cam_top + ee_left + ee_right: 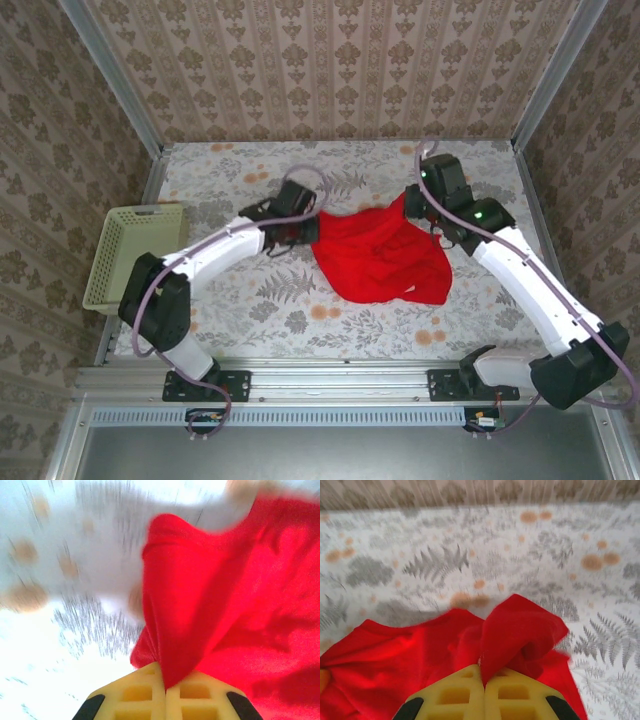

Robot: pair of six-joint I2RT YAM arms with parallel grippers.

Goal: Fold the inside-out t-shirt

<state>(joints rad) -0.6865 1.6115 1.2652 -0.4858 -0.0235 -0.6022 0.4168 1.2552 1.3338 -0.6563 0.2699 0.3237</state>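
Note:
The bright red t-shirt (380, 255) hangs bunched over the middle of the table, stretched between both arms and sagging toward the front. My left gripper (300, 228) holds its left edge; in the left wrist view the yellow jaws are pressed together on a pinch of the red t-shirt (210, 595), with the gripper (165, 682) shut. My right gripper (428, 205) holds the shirt's upper right corner. In the right wrist view the gripper (483, 676) is shut on a fold of the red t-shirt (520, 630).
A pale yellow-green basket (130, 255) sits at the table's left edge. The floral tablecloth (250, 310) lies bare around the shirt. Patterned walls and metal posts (555, 75) close in the back and sides.

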